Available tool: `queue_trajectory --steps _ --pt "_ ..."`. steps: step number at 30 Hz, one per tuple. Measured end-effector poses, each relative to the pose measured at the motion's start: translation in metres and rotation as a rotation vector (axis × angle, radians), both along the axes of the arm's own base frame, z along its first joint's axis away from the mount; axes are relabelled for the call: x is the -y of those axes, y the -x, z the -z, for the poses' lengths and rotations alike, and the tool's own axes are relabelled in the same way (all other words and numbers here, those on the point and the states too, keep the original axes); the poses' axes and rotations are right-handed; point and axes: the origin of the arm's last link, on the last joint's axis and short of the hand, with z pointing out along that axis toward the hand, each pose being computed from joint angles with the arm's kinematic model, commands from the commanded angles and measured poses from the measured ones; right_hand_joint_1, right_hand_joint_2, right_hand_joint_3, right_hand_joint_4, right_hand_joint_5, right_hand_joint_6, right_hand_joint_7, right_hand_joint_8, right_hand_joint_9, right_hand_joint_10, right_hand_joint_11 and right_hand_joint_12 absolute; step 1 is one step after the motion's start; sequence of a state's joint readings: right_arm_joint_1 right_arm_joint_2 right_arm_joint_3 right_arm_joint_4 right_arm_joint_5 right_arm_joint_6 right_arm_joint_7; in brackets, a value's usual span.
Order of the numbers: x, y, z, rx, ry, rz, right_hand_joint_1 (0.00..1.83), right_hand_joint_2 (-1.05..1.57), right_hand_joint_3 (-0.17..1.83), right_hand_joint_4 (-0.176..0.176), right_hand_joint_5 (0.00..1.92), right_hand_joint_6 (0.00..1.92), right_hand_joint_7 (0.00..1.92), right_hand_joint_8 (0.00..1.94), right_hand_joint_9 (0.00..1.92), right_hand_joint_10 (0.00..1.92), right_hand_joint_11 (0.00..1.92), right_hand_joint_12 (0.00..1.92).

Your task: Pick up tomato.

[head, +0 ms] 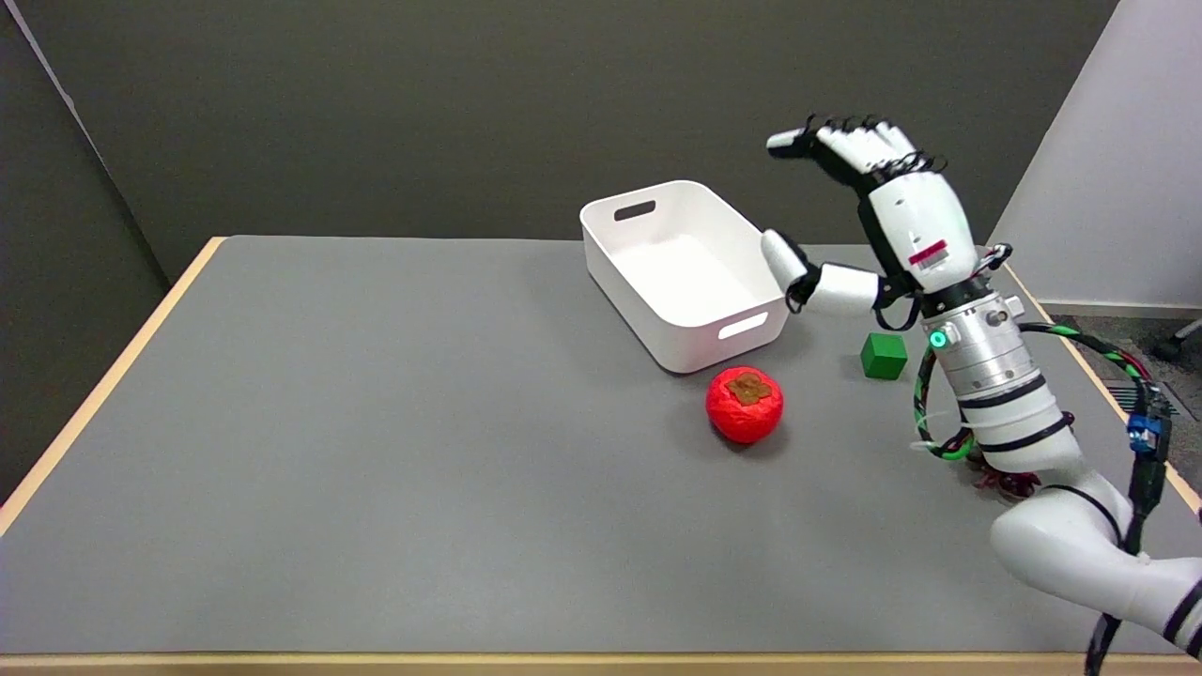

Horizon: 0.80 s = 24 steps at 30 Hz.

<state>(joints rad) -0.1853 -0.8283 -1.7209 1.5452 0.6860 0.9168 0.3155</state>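
The right hand (878, 221) is raised above the table's far right part, fingers (850, 141) stretched out together toward the left and the thumb (784, 263) spread well below them, so it is wide open and holds nothing. It hangs in the air beside the right end of the white bin (690, 324), with the thumb tip in front of the bin's right rim (whether it touches the rim I cannot tell).

The tomato (745, 405), red with a brown stem patch on top, rests on the gray table (376, 451) just in front of the bin's near corner, well apart from the hand and below it in the picture. A small green cube (884, 356) sits to the tomato's right, near the arm's silver wrist (981, 361). A dark reddish object (1000, 482) lies mostly hidden behind the forearm, too covered to name.
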Motion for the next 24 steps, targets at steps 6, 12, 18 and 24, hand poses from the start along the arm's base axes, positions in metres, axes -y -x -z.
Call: queue_trajectory --steps 6,12,18,24 --pt "-0.007 0.010 -0.006 -0.038 0.016 0.130 0.49 0.64 0.90 0.110 0.33 0.64 0.45 0.48 0.31 0.83 0.15 1.30" --pt "-0.025 0.020 -0.019 -0.072 0.065 0.261 0.44 0.62 0.95 0.110 0.33 0.65 0.43 0.50 0.31 0.81 0.15 1.27" --pt "-0.041 0.032 -0.027 -0.083 0.097 0.373 0.43 0.61 0.96 0.106 0.32 0.64 0.42 0.49 0.29 0.79 0.14 1.26" --pt "-0.047 0.042 -0.029 -0.090 0.105 0.455 0.49 0.62 0.97 0.099 0.31 0.63 0.40 0.48 0.28 0.79 0.12 1.24"
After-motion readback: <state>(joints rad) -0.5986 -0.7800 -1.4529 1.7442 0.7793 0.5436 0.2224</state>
